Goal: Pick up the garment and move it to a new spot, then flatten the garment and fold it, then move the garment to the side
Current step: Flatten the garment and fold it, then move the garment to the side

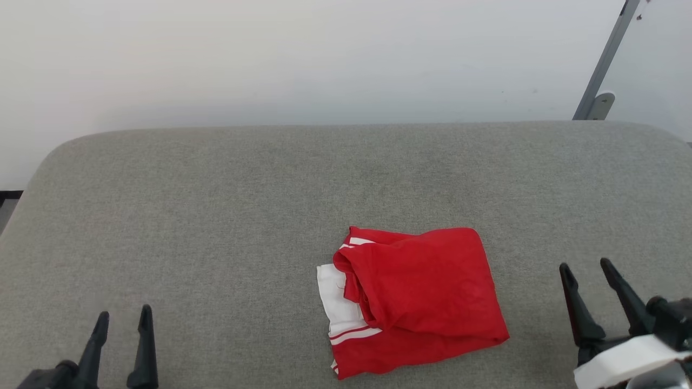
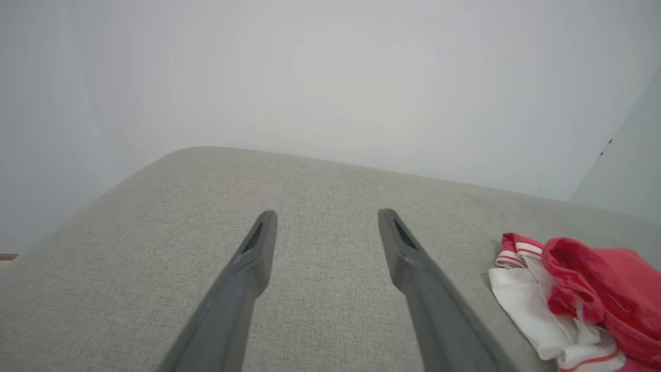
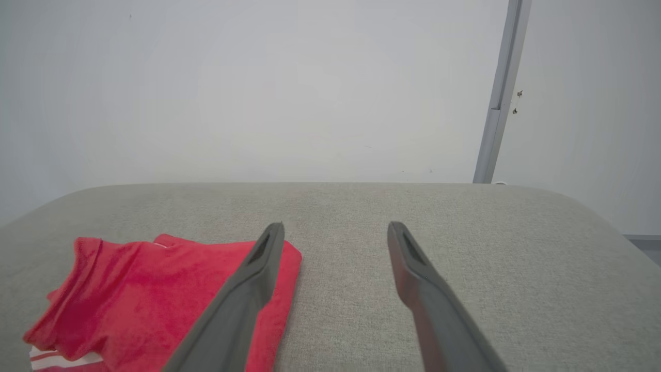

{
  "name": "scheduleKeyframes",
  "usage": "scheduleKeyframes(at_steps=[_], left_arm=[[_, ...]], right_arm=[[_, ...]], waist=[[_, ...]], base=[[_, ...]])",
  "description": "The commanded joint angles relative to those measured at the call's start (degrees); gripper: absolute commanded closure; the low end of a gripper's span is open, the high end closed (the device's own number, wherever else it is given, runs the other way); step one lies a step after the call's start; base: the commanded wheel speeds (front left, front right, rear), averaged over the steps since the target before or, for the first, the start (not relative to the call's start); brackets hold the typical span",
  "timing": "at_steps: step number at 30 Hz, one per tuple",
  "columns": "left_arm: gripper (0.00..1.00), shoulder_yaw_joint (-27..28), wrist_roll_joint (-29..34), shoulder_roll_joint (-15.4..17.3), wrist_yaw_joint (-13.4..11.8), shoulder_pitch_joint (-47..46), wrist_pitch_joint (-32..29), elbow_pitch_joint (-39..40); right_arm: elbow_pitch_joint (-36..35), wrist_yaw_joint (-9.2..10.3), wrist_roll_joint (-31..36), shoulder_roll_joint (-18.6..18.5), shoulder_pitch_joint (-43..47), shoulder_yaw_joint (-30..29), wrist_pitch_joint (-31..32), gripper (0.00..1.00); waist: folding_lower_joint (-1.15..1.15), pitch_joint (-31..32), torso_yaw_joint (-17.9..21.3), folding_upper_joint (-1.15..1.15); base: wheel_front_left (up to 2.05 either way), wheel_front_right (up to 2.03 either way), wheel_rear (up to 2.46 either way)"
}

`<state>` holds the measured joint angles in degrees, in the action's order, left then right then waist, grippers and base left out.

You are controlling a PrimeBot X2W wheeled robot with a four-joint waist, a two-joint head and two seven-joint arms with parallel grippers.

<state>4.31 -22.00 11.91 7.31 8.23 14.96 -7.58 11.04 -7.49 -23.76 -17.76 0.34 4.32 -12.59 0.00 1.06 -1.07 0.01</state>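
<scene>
The garment (image 1: 416,297) lies in a folded red bundle on the grey cushioned surface (image 1: 216,216), right of centre near the front, with a white sleeve and red-and-white striped trim showing on its left side. My left gripper (image 1: 123,316) stands open at the lower left, well apart from the cloth. My right gripper (image 1: 585,265) stands open at the lower right, a short way right of the bundle. The left wrist view has the garment (image 2: 583,294) at its right edge, beyond the open gripper (image 2: 326,219). The right wrist view has the garment (image 3: 139,294) at its lower left, beside the open gripper (image 3: 335,230).
A pale wall (image 1: 324,59) rises behind the surface's rounded far edge. A grey metal post (image 1: 605,59) with a foot bracket stands at the back right. Bare grey fabric stretches left of and behind the garment.
</scene>
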Motion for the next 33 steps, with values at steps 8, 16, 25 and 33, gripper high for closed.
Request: scheduleKeyframes(at_steps=[8,16,25,33], left_arm=[[0.00,-0.25,1.83,-0.54,0.19,1.45,0.30,-0.18],[0.00,-0.51,3.81,-1.10,0.19,1.27,0.30,-0.15],[0.00,-0.71,4.92,-1.40,0.19,0.85,0.30,-0.09],[0.00,-1.09,5.93,-1.73,0.19,0.65,0.30,0.28]], right_arm=[[1.37,0.00,0.89,1.17,1.74,0.26,-2.34,0.00],[1.29,0.00,0.86,2.57,2.58,-0.39,-2.63,0.00],[0.23,0.00,1.62,2.85,3.06,-0.81,-2.62,0.00],[-0.60,0.00,1.82,3.15,3.47,-0.69,-2.63,0.00]], waist=[[0.00,0.74,0.06,-0.01],[0.00,1.15,0.23,-0.01],[0.00,1.14,0.12,-0.01],[0.00,1.10,-0.29,-0.01]], base=[[0.00,0.00,0.00],[0.00,0.00,0.00],[0.00,0.00,0.00],[0.00,0.00,0.00]])
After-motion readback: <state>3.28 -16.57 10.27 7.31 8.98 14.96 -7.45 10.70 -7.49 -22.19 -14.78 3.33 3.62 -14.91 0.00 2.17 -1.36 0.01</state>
